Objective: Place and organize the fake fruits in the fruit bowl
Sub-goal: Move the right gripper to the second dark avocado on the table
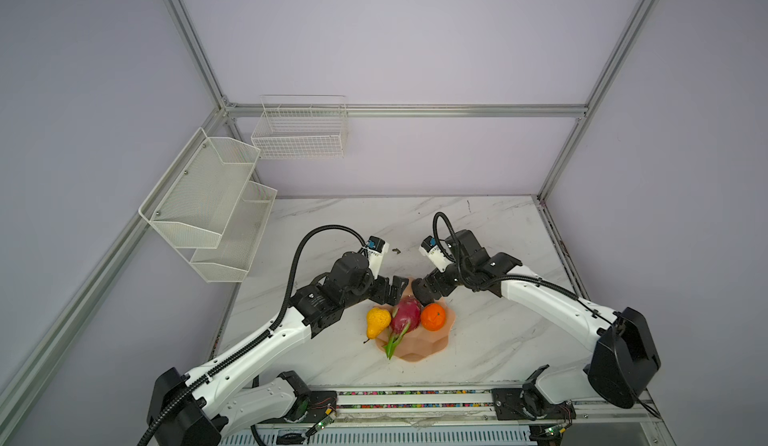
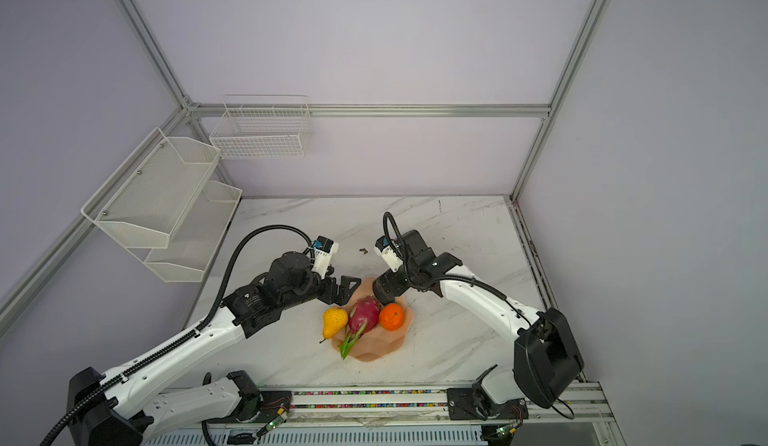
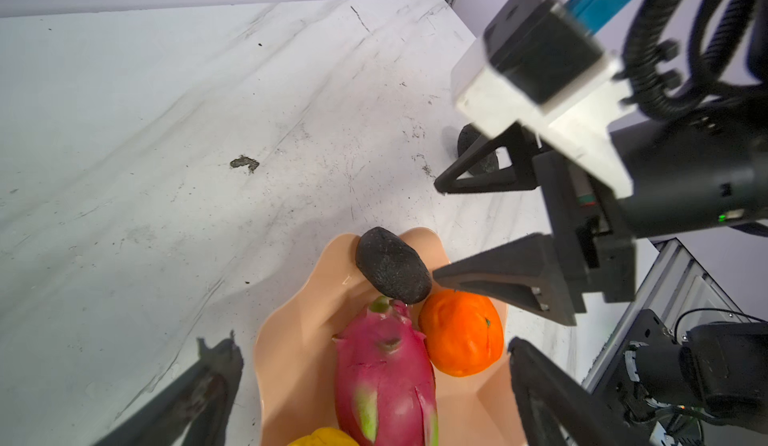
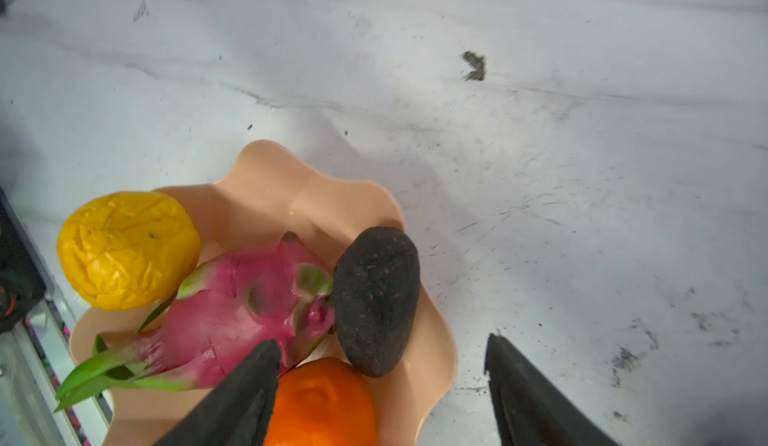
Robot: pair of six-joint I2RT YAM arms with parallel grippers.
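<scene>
Rail (image 1: 415,394) with coloured specks runs along the near edge of the white marble table (image 1: 478,340). Just past it, here's the peach bowl (image 1: 419,350), wavy rim and all, sitting mid-table.

Green leaf tips of the dragon fruit (image 1: 405,317) poke out over the near rim, and its magenta body lies down the middle of the bowl. On its left, the yellow pear (image 1: 378,321) perches on the rim, stem end hanging over the table. On its right, the orange (image 1: 433,317) sits inside, touching the dragon fruit.

Further back, a dark avocado (image 4: 376,298) lies in the far part of the bowl, pressed against the dragon fruit's blunt end. Over it hangs the right gripper (image 3: 435,229), jaws spread and holding nothing (one finger is very close to the avocado, and I cannot tell if it touches). In both top views this gripper partly hides the avocado.

Now the left gripper (image 1: 392,288): it hovers over the bowl's far-left rim, jaws wide apart, empty too.

Off the bowl, the second avocado (image 3: 467,144) is out on the table, half hidden behind a finger of the right gripper. Further on, a small dark scrap (image 1: 396,251) lies on the marble beyond both grippers.

At the back, a two-tier mesh rack (image 1: 208,198) hangs on the left wall and a wire basket (image 1: 299,132) on the rear wall.
</scene>
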